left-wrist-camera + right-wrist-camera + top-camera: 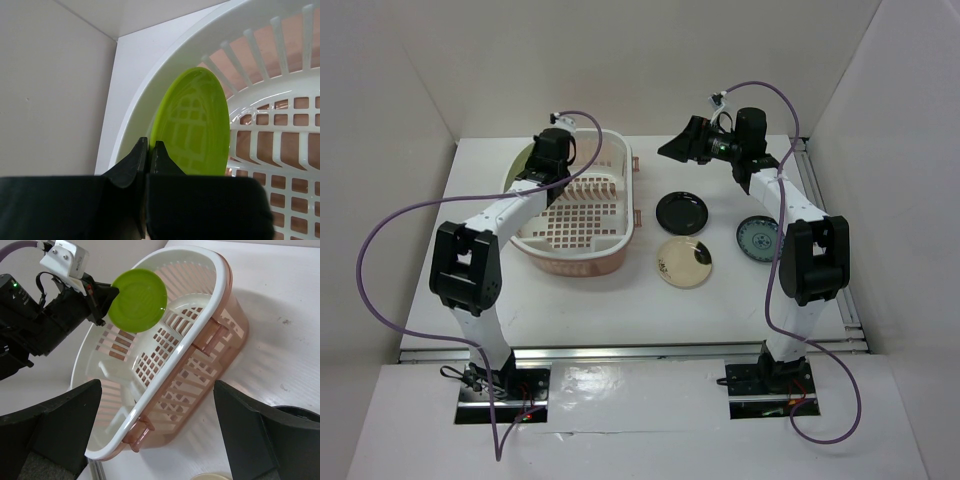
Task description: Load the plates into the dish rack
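Plate, lime green, clamped in left end effector over dish rack, right end effector raised, apart

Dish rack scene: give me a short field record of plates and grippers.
left gripper: shut on the lime green plate's rim
lime green plate: upright, held over the dish rack at its far end, not among the dividers
right gripper: open, empty, facing the rack
flat on table, right of rack: black plate, cream plate, teal plate
plates seated in rack: none
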Controlling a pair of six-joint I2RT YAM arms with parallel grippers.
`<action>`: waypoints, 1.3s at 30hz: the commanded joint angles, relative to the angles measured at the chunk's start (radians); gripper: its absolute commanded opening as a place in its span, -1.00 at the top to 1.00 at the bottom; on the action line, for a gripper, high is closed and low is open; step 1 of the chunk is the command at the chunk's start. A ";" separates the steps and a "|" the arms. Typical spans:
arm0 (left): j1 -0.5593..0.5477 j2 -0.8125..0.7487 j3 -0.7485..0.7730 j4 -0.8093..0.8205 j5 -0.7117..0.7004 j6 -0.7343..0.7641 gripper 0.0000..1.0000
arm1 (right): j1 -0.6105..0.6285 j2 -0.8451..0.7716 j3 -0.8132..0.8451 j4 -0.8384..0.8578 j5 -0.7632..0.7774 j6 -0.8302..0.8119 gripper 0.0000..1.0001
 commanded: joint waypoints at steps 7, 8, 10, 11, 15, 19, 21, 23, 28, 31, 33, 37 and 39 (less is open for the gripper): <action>-0.004 0.016 0.017 0.032 0.030 -0.042 1.00 | 0.005 -0.013 0.034 0.054 -0.030 0.012 -1.00; -0.004 0.026 0.017 0.032 0.030 -0.043 1.00 | 0.005 -0.013 0.034 0.054 -0.030 0.012 -1.00; -0.004 0.035 0.026 0.022 0.030 -0.064 1.00 | 0.005 -0.013 0.034 0.063 -0.030 0.022 -1.00; -0.004 0.036 0.026 0.013 0.039 -0.064 1.00 | 0.005 -0.013 0.034 0.063 -0.030 0.022 -1.00; -0.004 0.045 0.035 0.001 0.039 -0.073 1.00 | 0.005 -0.013 0.034 0.063 -0.039 0.022 -1.00; -0.004 0.054 0.044 -0.008 0.050 -0.092 1.00 | 0.005 -0.013 0.034 0.063 -0.040 0.022 -1.00; -0.004 0.054 0.053 -0.030 0.064 -0.104 1.00 | 0.005 -0.013 0.034 0.063 -0.040 0.022 -1.00; -0.004 0.054 0.053 -0.039 0.076 -0.116 0.89 | 0.005 -0.013 0.025 0.063 -0.040 0.022 -1.00; -0.004 0.063 0.066 -0.048 0.102 -0.125 0.78 | 0.005 -0.013 0.015 0.072 -0.040 0.022 -1.00; -0.004 0.074 0.076 -0.057 0.078 -0.125 0.81 | 0.005 -0.013 0.015 0.072 -0.040 0.022 -1.00; -0.004 0.074 0.076 -0.057 0.065 -0.125 0.81 | 0.005 -0.013 0.015 0.072 -0.040 0.022 -1.00; -0.004 0.083 0.086 -0.057 0.055 -0.135 0.71 | 0.005 -0.004 0.015 0.072 -0.040 0.022 -1.00; -0.004 0.083 0.086 -0.057 0.055 -0.135 0.68 | 0.005 -0.003 0.015 0.081 -0.040 0.022 -1.00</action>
